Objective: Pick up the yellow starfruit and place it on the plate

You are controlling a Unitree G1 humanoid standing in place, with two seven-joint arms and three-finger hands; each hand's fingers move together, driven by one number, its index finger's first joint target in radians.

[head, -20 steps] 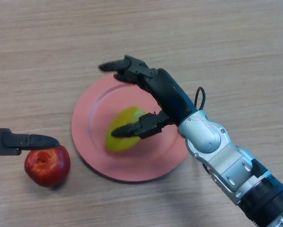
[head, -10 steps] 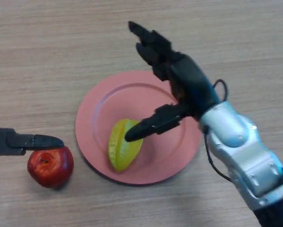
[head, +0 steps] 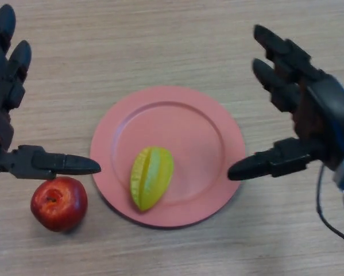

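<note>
The yellow starfruit point(head: 151, 176) lies on the pink plate point(head: 203, 138), in its lower left part, with nothing touching it. My right hand point(head: 309, 109) is open and empty, raised above the table at the plate's right edge, fingers spread and thumb pointing left toward the rim. My left hand point(head: 2, 92) is open and empty at the left edge of the view, its thumb reaching right just above a red apple.
A red apple point(head: 58, 203) sits on the wooden table point(head: 160, 40) just left of the plate, under my left thumb. Bare wood lies beyond the plate and to its right.
My right hand has let go of the starfruit and drawn back to the right, off the plate. The starfruit stays on the plate. My left hand has come further into view.
</note>
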